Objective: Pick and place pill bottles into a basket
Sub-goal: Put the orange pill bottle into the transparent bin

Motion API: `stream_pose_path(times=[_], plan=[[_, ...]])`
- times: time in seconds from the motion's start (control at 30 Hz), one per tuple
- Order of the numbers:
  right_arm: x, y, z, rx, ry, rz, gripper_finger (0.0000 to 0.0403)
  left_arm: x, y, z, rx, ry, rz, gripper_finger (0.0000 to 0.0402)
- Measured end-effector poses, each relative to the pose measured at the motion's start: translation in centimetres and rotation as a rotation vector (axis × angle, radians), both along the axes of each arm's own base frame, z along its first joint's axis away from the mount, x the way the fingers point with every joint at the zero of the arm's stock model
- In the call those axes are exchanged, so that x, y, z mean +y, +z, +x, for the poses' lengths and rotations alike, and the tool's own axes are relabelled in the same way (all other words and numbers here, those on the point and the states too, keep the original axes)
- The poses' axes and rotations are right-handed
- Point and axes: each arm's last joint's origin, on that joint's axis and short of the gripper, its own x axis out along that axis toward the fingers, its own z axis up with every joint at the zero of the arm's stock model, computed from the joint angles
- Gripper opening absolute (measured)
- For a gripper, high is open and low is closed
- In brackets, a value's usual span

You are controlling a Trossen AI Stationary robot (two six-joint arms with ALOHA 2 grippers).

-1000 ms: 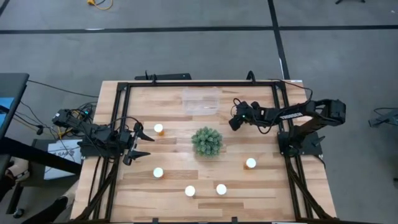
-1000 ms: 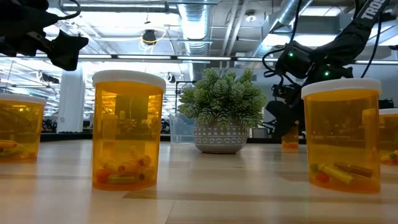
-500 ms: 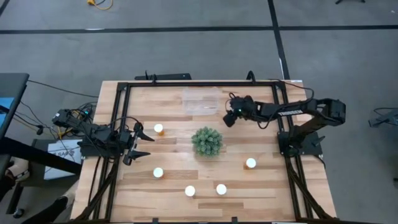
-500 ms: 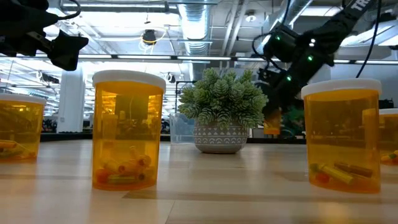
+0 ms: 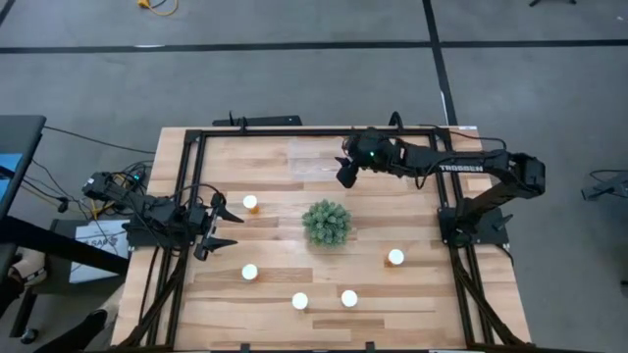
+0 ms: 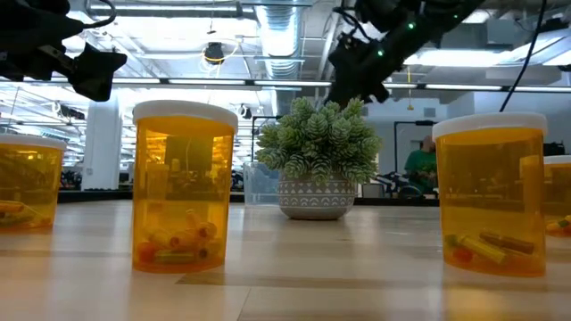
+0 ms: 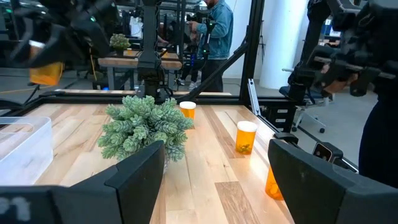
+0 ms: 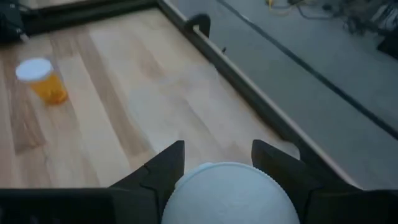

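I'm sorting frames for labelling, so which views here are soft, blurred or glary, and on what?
Left wrist view: the carried pill bottle in the right end effector is smeared, and the near dark fingers are soft. Right wrist view: the white cap is close and out of focus. Low view: bright ceiling lights glare behind the plant. High view: evenly lit, the clear basket barely showing.

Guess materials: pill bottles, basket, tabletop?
Pill bottles: likely translucent orange plastic, contents show through; matte white caps. Basket: clear, slightly frosted plastic, wood visible through it. Tabletop: light wood planks with visible grain, probably sealed.
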Motion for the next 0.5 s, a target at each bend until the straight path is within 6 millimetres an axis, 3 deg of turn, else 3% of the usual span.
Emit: stream_pose_path(times=[0.2, 0.5], plan=[[-2.0, 0.1, 2.0, -0.029, 0.042, 0.042, 0.0178, 0.0, 0.0, 0.0, 0.0, 0.0, 0.0, 0.0277], [-3.0, -3.2, 5.0, 0.075, 0.081, 0.12, 0.017, 0.0, 0.0, 0.0, 0.0, -0.001, 0.0, 0.0277]])
